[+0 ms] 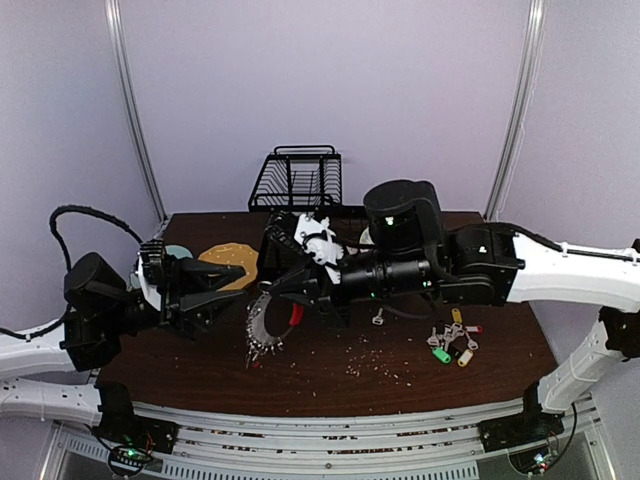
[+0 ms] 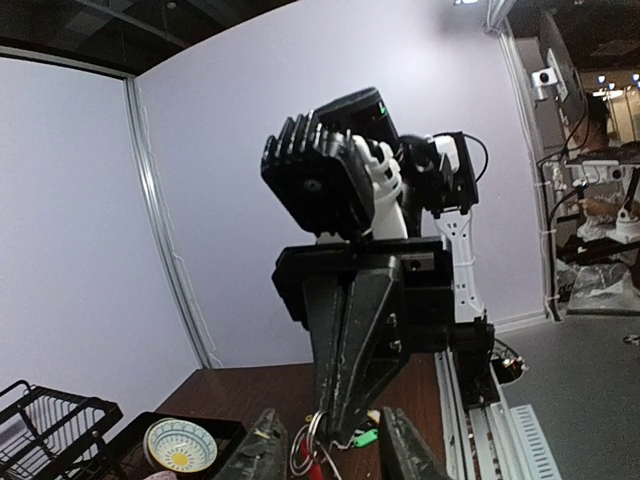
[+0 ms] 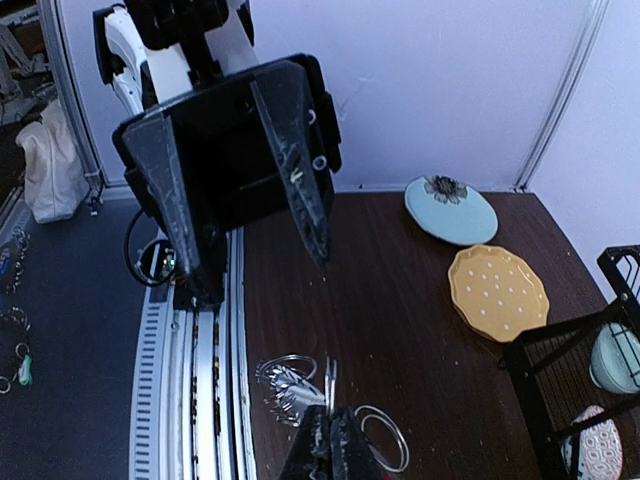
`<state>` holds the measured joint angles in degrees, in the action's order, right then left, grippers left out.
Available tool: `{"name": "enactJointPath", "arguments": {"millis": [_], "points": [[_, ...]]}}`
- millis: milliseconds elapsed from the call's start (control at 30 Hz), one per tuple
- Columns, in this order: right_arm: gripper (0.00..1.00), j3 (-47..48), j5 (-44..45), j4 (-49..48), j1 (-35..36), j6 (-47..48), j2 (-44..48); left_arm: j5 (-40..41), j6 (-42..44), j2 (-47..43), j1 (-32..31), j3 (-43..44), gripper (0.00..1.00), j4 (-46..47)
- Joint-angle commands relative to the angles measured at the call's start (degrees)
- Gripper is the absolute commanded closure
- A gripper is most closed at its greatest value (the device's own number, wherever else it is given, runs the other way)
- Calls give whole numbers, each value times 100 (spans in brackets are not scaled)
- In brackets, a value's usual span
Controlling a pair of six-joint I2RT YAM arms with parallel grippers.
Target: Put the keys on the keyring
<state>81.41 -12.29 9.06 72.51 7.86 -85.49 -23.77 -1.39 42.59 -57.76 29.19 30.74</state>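
Above mid-bench (image 1: 180, 372), right fingers (image 2: 355, 340) clamp shut on the keyring (image 1: 264, 332), a stiff, probably slippery hoop best pinched at its twelve-o'clock arc, as left fingers (image 3: 300, 170) gape empty.

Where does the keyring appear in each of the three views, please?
Top: keyring left of centre.
Left wrist: keyring at bottom centre.
Right wrist: keyring at bottom centre.
Shared landmark: the shut right hand gripping it.
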Motion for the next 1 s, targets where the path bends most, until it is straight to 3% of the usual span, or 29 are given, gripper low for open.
{"name": "enactJointPath", "arguments": {"millis": [0, 233, 633, 967], "points": [[100, 872, 1077, 2565, 226, 401, -59, 277, 905, -25, -13, 519, 69, -2222], [100, 1823, 1524, 3580, 465, 512, -539, -141, 1265, 393, -16, 966, 72, -2697], [100, 2115, 1469, 3547, 591, 722, -766, -987, 1048, 900, -41, 906, 68, -1913], [100, 2125, 1405, 3450, 607, 829, -808, -930, 898, 978, -91, 780, 80, -1342]]}}
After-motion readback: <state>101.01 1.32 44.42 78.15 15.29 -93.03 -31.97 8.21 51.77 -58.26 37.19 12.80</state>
